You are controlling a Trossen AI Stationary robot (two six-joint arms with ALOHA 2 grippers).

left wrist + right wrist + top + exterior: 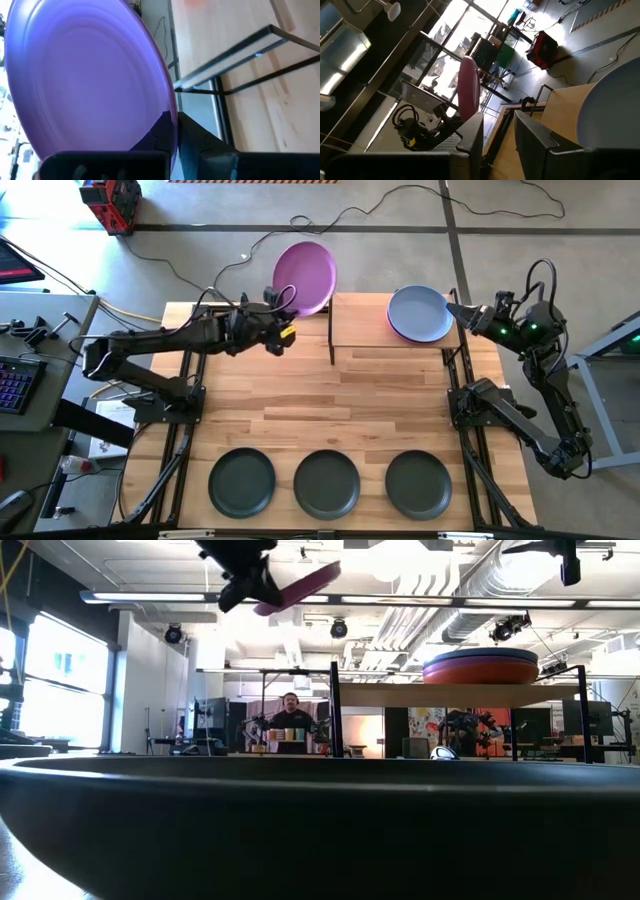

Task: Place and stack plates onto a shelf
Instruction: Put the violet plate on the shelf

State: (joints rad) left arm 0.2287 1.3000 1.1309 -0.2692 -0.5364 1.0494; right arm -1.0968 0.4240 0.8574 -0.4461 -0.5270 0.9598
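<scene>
From above, the purple plate (305,277) is seen pinched at its rim by the closed left gripper (281,311) just beside the shelf (360,322), while the right gripper (462,311) stands open and empty by the pale blue plate (419,314) topping the stack there. At bench level the plate is tilted, above shelf height. In the left wrist view only the rim is clamped (a thin hold), so it could slip or strike the black rods when lowered.
</scene>
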